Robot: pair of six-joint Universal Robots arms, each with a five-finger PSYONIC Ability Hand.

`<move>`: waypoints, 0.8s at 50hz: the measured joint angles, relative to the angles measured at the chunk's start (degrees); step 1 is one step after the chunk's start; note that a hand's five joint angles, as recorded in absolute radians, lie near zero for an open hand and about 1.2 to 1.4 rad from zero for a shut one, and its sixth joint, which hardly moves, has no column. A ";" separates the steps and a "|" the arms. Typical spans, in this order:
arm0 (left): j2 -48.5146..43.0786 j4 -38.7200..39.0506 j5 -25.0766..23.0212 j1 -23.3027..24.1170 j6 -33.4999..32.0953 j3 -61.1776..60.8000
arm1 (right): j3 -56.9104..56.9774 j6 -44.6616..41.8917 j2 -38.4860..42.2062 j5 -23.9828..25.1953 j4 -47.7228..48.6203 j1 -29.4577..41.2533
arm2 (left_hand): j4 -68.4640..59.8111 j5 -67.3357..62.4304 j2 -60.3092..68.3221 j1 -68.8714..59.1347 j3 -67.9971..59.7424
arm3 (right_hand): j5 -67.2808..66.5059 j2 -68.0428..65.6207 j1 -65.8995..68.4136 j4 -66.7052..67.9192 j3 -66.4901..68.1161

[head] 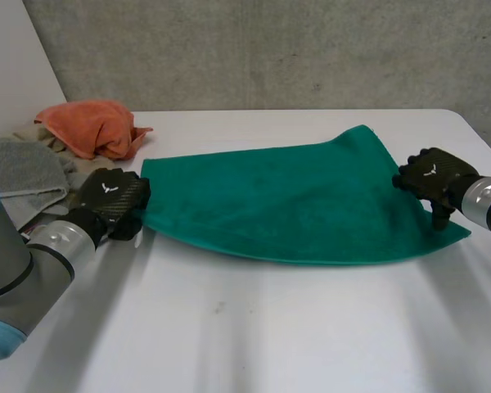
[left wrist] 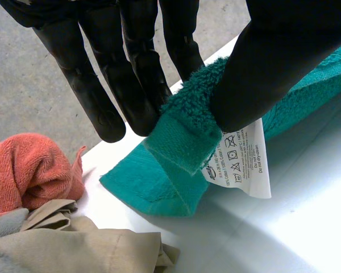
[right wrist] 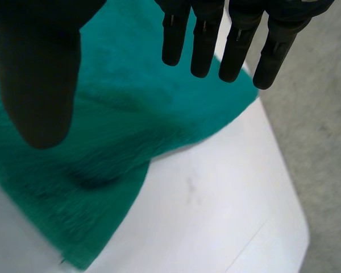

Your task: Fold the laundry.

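A green towel [head: 286,201] lies spread across the middle of the white table [head: 254,327], its two right corners fanning out. My left hand [head: 110,196] is at the towel's left corner. In the left wrist view its thumb and fingers [left wrist: 131,85] pinch that thick folded corner [left wrist: 182,136], and a white care label [left wrist: 241,162] hangs below the thumb. My right hand [head: 430,176] hovers over the towel's right edge. In the right wrist view its fingers [right wrist: 204,34] are straight and spread apart from the thumb, with nothing between them and the towel [right wrist: 102,131] lying below.
An orange cloth [head: 90,127] is bunched at the back left, with a grey towel [head: 20,168] and a beige cloth [left wrist: 79,239] beside it, close to my left hand. The table's right edge [right wrist: 295,227] runs well beyond the towel's right corners. A concrete wall stands behind.
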State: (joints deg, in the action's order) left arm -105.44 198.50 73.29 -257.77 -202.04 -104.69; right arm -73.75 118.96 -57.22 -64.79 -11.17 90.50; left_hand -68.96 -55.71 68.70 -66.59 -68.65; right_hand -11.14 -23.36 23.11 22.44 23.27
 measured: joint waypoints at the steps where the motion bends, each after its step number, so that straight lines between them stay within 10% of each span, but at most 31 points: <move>1: 0.01 -0.05 0.00 -0.05 0.04 0.06 | 0.40 0.16 0.32 0.04 -0.96 -0.36 | 0.00 0.00 0.00 0.00 0.00 | 0.00 0.00 0.00 0.00 0.00; 12: 0.13 -1.76 0.08 -0.35 -0.02 1.89 | -4.36 13.52 -2.56 3.05 -3.68 -6.55 | 0.00 0.00 0.00 0.00 0.00 | -4.01 -0.16 0.90 2.11 0.56; 40: -4.83 -8.92 4.71 1.18 0.02 11.53 | -20.27 18.99 2.27 7.93 26.13 -8.42 | 0.00 0.00 0.00 0.00 0.00 | -20.71 -19.08 19.57 20.09 19.31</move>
State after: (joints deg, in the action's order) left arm -110.27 189.59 78.00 -256.59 -202.02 -93.17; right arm -94.02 137.95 -54.95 -56.86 14.96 82.07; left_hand -68.96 -55.71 68.70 -66.59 -68.66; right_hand -31.85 -42.44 42.68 42.54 42.59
